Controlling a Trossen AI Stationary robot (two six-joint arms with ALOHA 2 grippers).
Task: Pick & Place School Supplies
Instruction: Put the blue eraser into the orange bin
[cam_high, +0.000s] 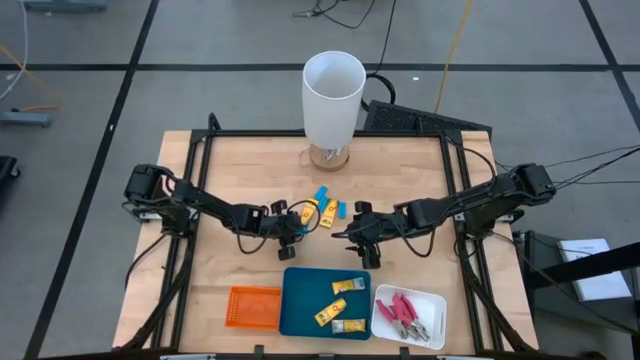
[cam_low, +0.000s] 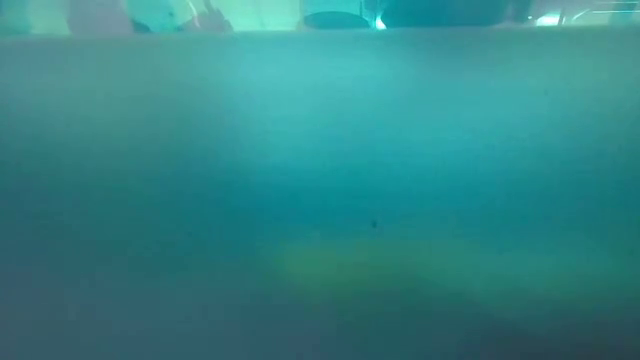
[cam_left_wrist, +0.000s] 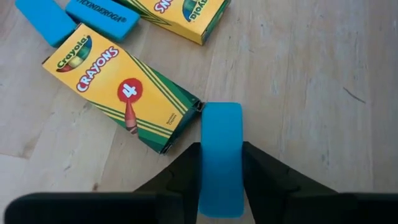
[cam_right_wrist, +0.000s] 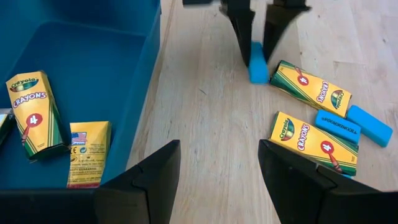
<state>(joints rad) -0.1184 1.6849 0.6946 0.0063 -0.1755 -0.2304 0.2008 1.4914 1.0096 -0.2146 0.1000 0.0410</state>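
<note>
The step in hand is the pick of a light-blue eraser: the left gripper has its two dark fingers clamped on the eraser's sides, the block lying flat on the wooden table just beside a corner of a yellow crayon box. Three more blue erasers and another crayon box lie close beyond that box. The right gripper waits near the same box, fingers apart and holding nothing, next to the teal tray. The next move, I judge, calls for a straight lift clear of the crayon box (the orange tray seems the likely home, though that is a guess) without nudging the box.
</note>
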